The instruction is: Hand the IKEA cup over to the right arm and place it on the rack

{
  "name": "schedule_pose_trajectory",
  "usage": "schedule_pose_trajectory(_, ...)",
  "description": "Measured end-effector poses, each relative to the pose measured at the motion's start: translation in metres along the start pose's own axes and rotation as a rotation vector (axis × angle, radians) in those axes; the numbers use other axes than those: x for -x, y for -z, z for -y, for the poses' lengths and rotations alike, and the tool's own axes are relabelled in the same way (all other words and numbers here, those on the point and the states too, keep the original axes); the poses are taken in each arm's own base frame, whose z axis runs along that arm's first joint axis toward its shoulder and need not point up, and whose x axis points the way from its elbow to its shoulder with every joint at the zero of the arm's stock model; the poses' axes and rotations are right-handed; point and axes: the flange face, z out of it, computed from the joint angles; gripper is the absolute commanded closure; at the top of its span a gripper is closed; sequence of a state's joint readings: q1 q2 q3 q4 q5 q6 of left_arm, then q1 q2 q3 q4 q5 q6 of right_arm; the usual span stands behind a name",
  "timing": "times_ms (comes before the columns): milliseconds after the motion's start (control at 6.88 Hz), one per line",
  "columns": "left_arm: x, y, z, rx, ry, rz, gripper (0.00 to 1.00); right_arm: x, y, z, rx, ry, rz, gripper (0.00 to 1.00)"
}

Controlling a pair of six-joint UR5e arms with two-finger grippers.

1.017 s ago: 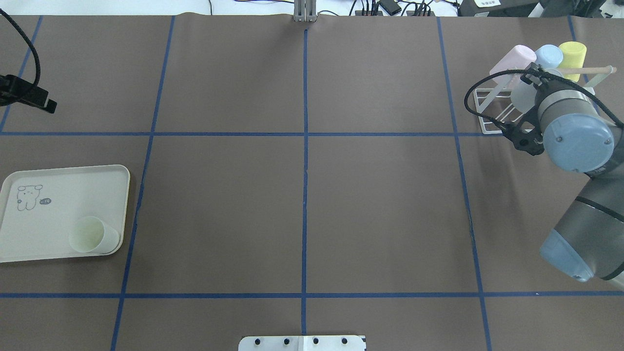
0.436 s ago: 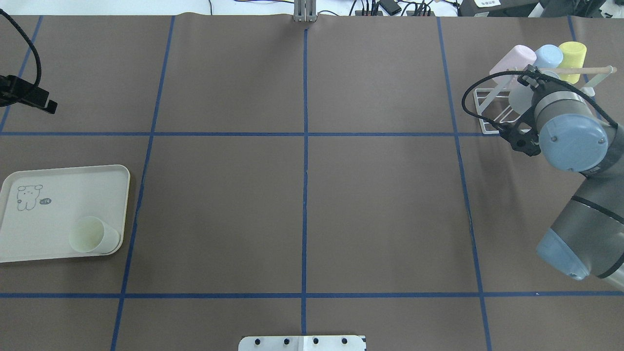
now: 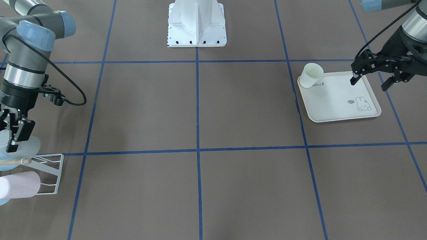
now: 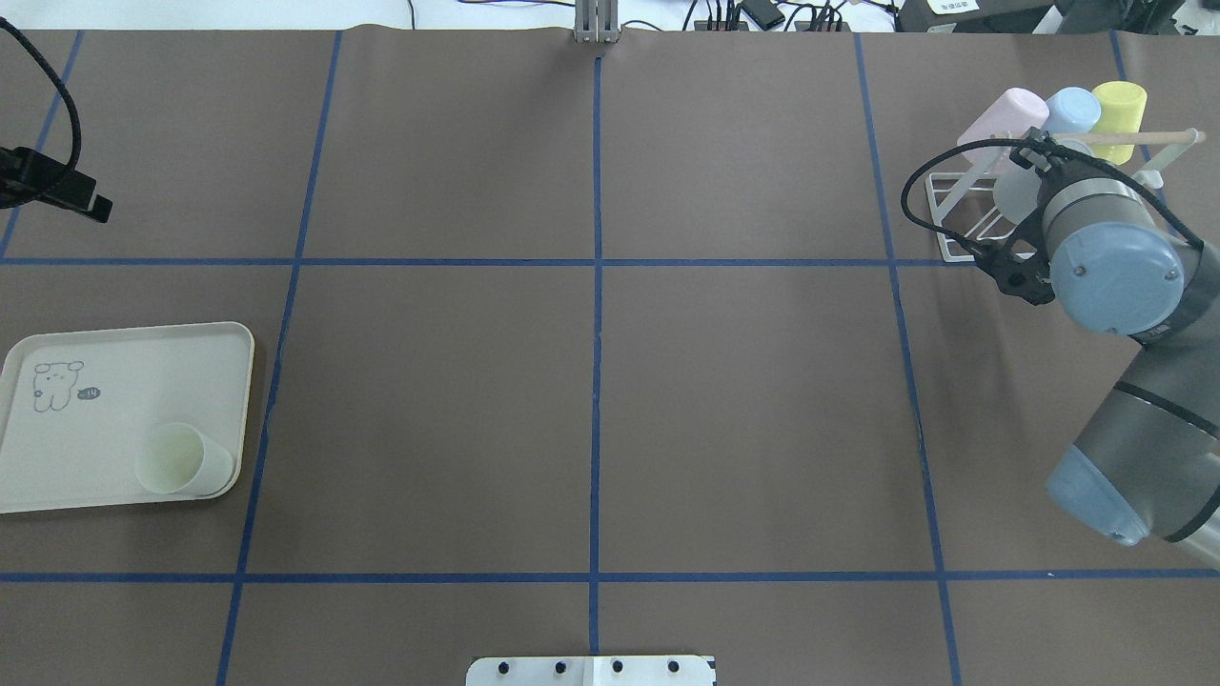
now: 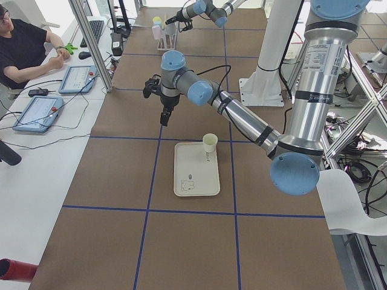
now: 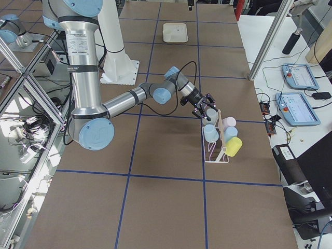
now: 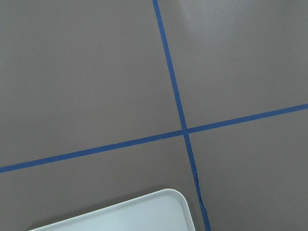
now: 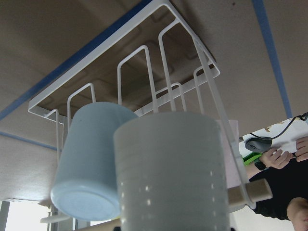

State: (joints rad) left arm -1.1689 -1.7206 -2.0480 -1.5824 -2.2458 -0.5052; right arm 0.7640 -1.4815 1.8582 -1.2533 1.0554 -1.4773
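Note:
My right gripper (image 3: 14,136) is shut on a pale grey cup (image 8: 173,173), which shows in the overhead view (image 4: 1012,191) against the white wire rack (image 4: 944,205). The cup sits among the rack's prongs (image 8: 144,53), next to a blue cup (image 8: 91,159) and below the wooden rod (image 4: 1144,138). A second, cream cup (image 4: 181,459) stands on the rabbit-print tray (image 4: 95,419). My left gripper (image 3: 370,83) is open and empty, hovering above the tray's outer edge, away from the cream cup (image 3: 311,75).
Pink (image 4: 1010,110), blue (image 4: 1072,107) and yellow (image 4: 1120,107) cups hang on the rack. The robot base (image 3: 196,23) stands at the table's middle edge. Blue tape lines grid the brown table. An operator (image 5: 27,48) sits at the side.
My right wrist has barely moved, and the pale cup is still at the rack. The left gripper has barely drifted. The cream cup has not moved.

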Motion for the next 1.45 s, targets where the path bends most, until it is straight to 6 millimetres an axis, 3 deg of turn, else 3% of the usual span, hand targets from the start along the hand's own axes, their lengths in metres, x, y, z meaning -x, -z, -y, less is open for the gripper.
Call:
schedule_pose_trajectory(436,0.000,0.000,0.000,0.000,-0.001,0.000,0.00,-0.002,0.000,0.000,0.000,-0.001,-0.002,0.17)
schedule_pose_trajectory(726,0.001,0.000,0.000,-0.004,-0.003,0.002,0.00,-0.019,0.009,0.000,-0.037,-0.057,-0.028,0.13)
schedule_pose_trajectory(1017,0.006,-0.003,-0.005,-0.021,-0.018,0.019,0.00,-0.045,0.029,0.004,-0.182,-0.325,-0.048,0.10)
schedule_pose_trajectory(1453,0.020,-0.025,-0.036,-0.028,-0.035,0.030,0.00,-0.065,0.066,0.013,-0.477,-0.954,0.039,0.01)
